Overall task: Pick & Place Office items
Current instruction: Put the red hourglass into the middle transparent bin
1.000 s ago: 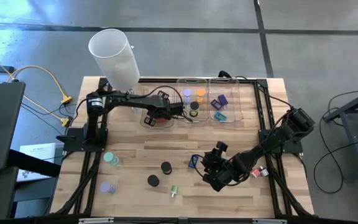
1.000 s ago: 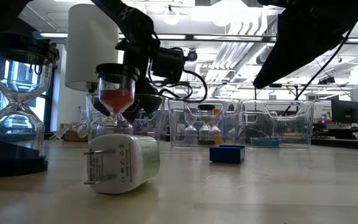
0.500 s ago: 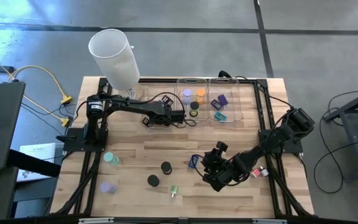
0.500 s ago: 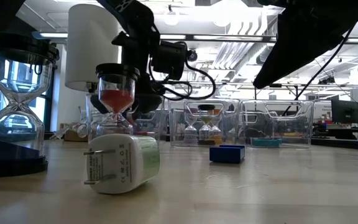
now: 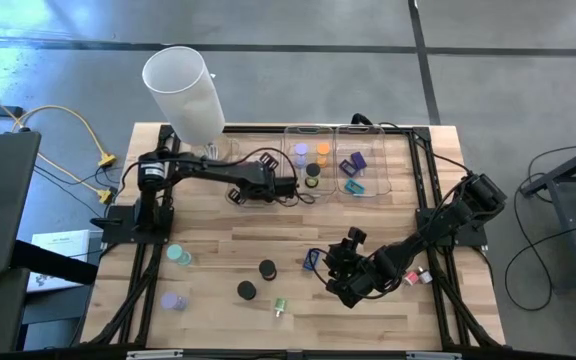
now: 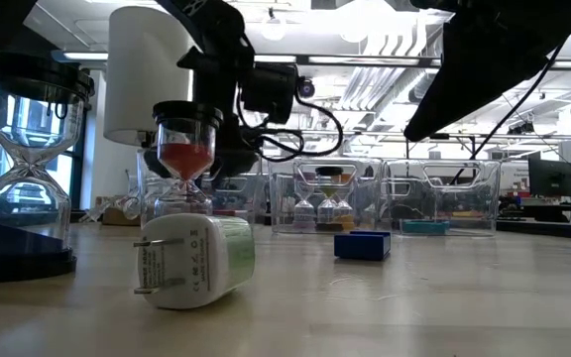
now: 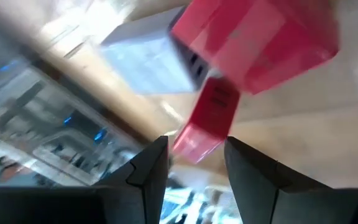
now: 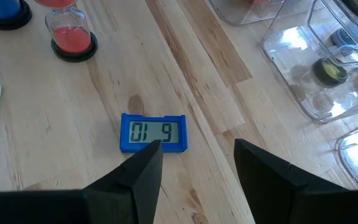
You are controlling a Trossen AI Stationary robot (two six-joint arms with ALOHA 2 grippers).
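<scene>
My left gripper [image 5: 256,189] is over the left clear tray [image 5: 230,197] at the far side, fingers apart [image 7: 194,152]. Red blocks [image 7: 253,37] and a pale block [image 7: 148,56] lie close ahead of the fingers; I cannot tell whether they touch one. My right gripper [image 5: 328,263] is open [image 8: 194,155] above a blue digital timer [image 8: 153,132], which lies flat on the table [image 5: 311,260]. Two black-capped hourglasses [image 5: 267,269], a green-and-white plug [image 5: 279,306], a teal cap [image 5: 178,255] and a lavender cap [image 5: 173,300] rest on the table's near left.
Two more clear trays [image 5: 306,158] [image 5: 363,160] at the far side hold lavender, orange, purple and teal pieces. A big white cylinder [image 5: 183,90] stands at the far left corner. In the low view a red-sand hourglass [image 6: 184,149] and the plug [image 6: 194,260] stand close.
My left arm has swung a little toward the table's near side over the left tray. It now covers the red pieces that showed there in the high view. My right arm has kept still.
</scene>
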